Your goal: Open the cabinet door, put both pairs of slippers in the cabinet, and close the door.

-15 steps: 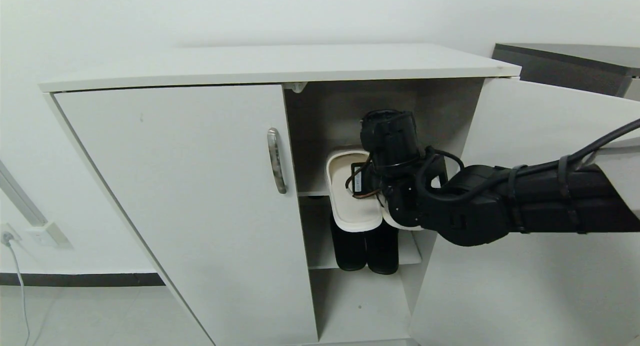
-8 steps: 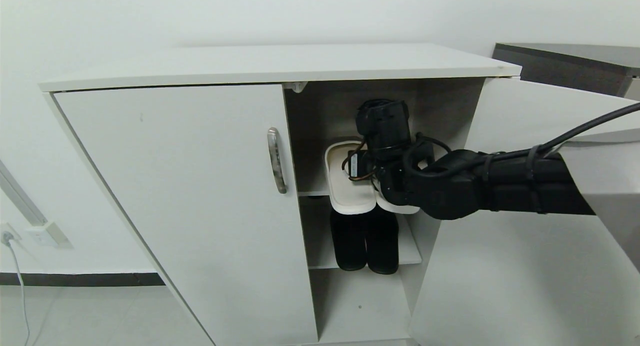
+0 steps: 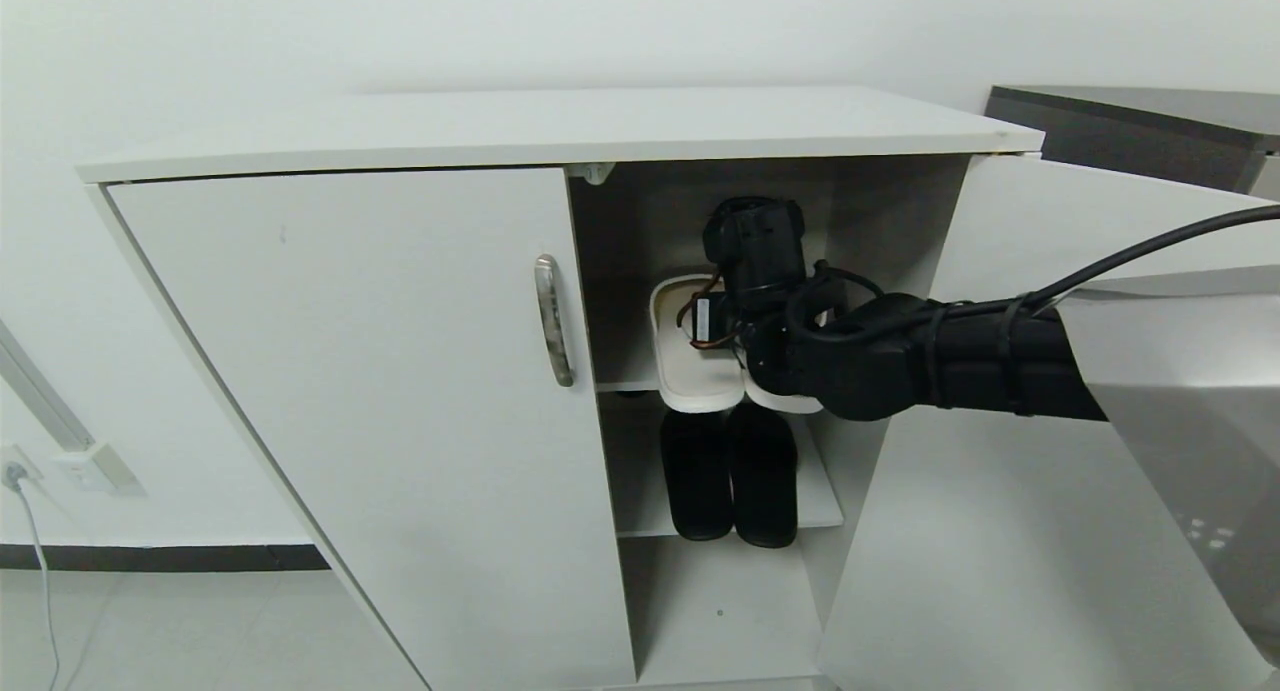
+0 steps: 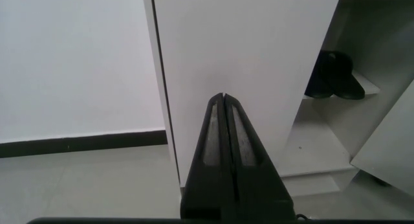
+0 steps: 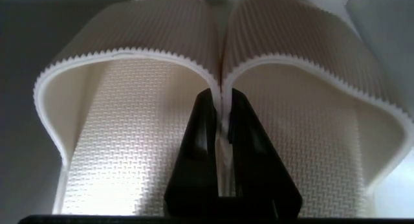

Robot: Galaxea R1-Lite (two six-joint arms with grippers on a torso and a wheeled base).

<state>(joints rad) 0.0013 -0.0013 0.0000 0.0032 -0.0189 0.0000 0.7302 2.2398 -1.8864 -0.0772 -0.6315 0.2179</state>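
- While the white slippers (image 5: 129,140) lie heels-out, overhanging the upper shelf (image 3: 622,381), the right gripper (image 5: 222,101) pinches their inner edges together.
- Judgement: push deeper and level until the heels clear the edge, then release.
- Black slippers (image 3: 730,471) sit one level down.
- Left gripper (image 4: 223,104): fingers together on nothing, outside the cabinet (image 3: 550,131).
- Right door (image 3: 1000,551) open; white wall (image 3: 200,31), grey floor (image 3: 150,631).

Office-like room: white cabinet (image 3: 350,371), wall socket (image 3: 95,468)
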